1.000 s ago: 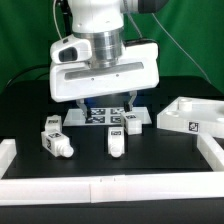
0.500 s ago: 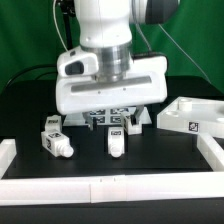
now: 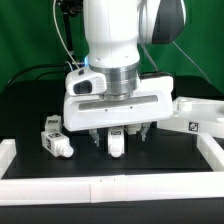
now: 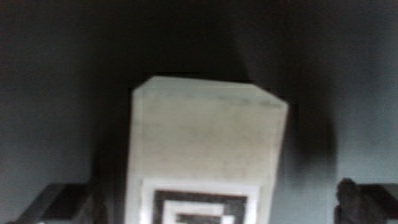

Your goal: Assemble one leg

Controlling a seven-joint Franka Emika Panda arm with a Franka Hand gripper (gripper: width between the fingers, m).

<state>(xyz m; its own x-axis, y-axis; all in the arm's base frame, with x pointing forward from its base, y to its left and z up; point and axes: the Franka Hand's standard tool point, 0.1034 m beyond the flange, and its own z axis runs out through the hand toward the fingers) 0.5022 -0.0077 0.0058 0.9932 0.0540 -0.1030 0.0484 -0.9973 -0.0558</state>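
Observation:
A small white leg [image 3: 116, 146] with a black-and-white tag lies on the black table at the middle front. My gripper [image 3: 120, 138] hangs right over it, open, with one finger on each side of the leg and not touching it. In the wrist view the leg [image 4: 205, 130] fills the middle, its tag at the lower edge, and the dark fingertips [image 4: 63, 203] show at the two lower corners, apart from the leg; the gripper [image 4: 210, 208] is empty. Two more legs [image 3: 50, 125] [image 3: 57, 146] lie at the exterior view's left.
The wide white tray-like board [image 3: 196, 115] with a tag stands at the exterior view's right. A low white wall [image 3: 110, 187] borders the table's front and sides. The gripper body hides the table behind the middle leg.
The gripper has moved forward, toward the exterior view's right, and down, from above the back of the table to over the middle leg. The legs have not moved.

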